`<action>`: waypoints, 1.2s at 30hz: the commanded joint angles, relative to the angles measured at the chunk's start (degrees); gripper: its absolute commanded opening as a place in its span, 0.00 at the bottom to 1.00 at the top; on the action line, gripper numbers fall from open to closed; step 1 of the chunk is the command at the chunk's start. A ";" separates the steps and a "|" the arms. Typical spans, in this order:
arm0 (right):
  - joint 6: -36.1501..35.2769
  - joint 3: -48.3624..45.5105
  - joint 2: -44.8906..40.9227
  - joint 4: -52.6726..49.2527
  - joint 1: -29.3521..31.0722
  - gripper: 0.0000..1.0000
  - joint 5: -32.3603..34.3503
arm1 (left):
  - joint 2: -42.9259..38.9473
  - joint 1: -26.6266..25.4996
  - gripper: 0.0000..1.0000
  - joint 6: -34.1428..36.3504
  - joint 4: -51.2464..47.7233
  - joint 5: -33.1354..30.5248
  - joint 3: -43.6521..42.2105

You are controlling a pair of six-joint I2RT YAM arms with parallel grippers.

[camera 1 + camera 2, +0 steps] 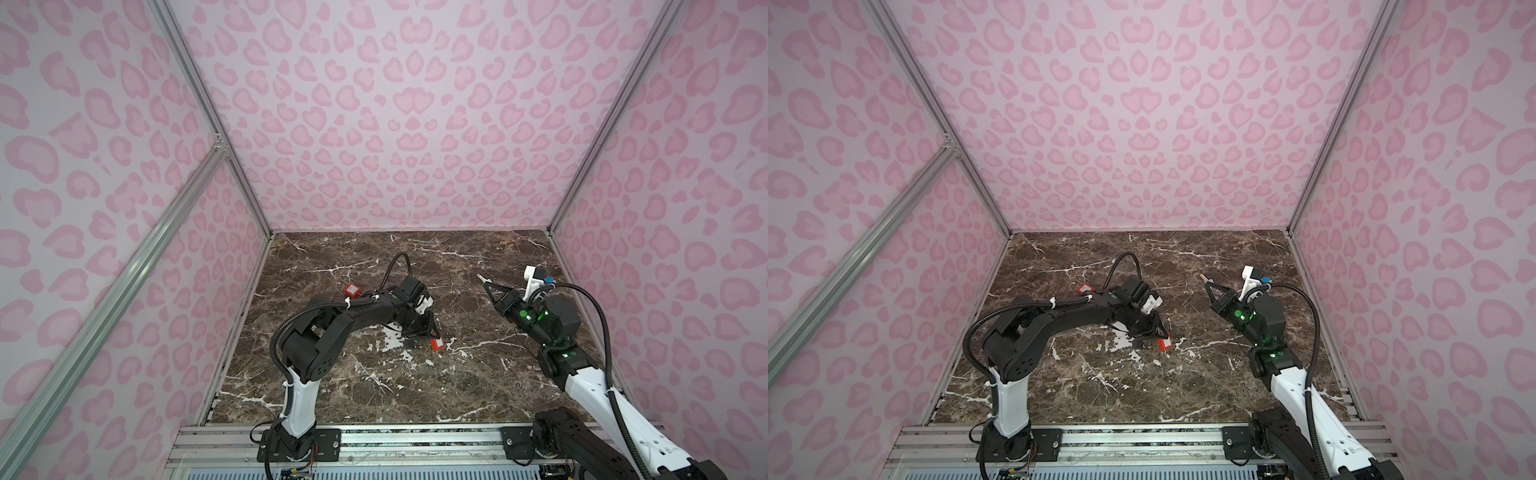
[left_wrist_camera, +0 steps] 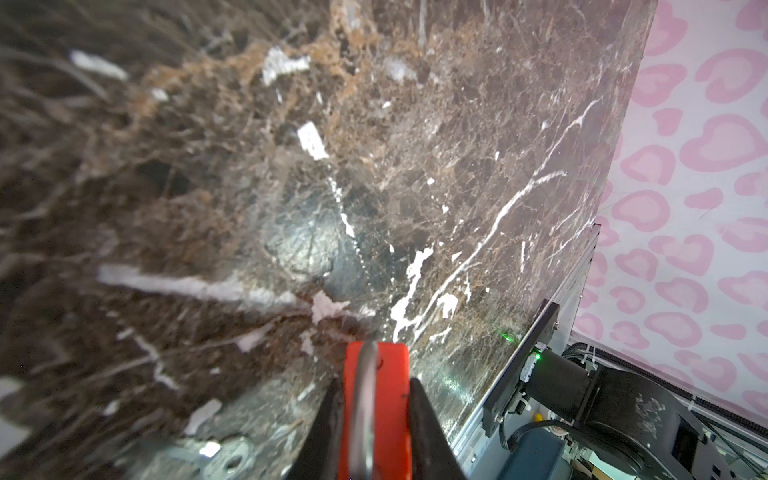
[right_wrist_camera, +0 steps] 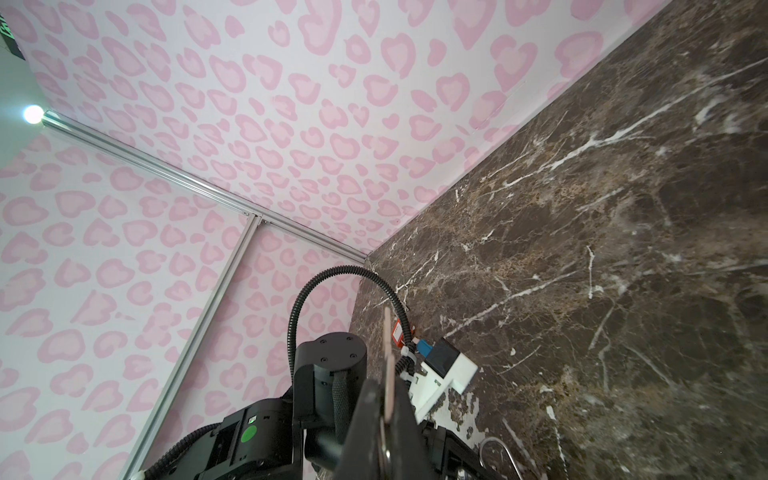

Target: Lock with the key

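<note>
left gripper (image 1: pixel 430 331): jaws pinch red padlock (image 1: pixel 436 344), low over middle of counter (image 1: pixel 332 395) | right gripper (image 1: pixel 487 282): jaws pressed on key (image 1: pixel 480 276), blade poking out ahead, raised off counter | padlock and key well apart

Red padlock (image 1: pixel 436 344); pale metal key (image 3: pixel 389 365); brown marble table (image 1: pixel 353 390) w/ white veins; pink leopard-print walls (image 1: pixel 374 124).

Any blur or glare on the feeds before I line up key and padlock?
Left wrist: marble table smeared, red padlock soft up close. Right wrist: key blurred near the lens, one lamp flaring. Both top views: sharp, evenly lit.
</note>
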 commanded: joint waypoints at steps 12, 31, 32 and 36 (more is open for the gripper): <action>-0.98 0.19 -0.43 -0.43 -0.21 0.00 0.51 | 0.70 0.25 0.41 0.57 -0.43 -0.46 1.18; -0.18 -0.24 -1.84 -0.66 -2.59 0.00 -0.55 | -2.48 0.41 0.53 -3.25 -0.90 -13.47 1.01; -0.42 -0.31 -1.84 -1.05 -2.68 0.00 -0.51 | -2.95 0.07 0.53 -3.24 -1.12 -14.63 1.26; -0.24 -1.35 -1.41 -1.49 -2.77 0.00 0.36 | -3.21 -1.73 0.53 -2.48 -4.16 -18.87 4.42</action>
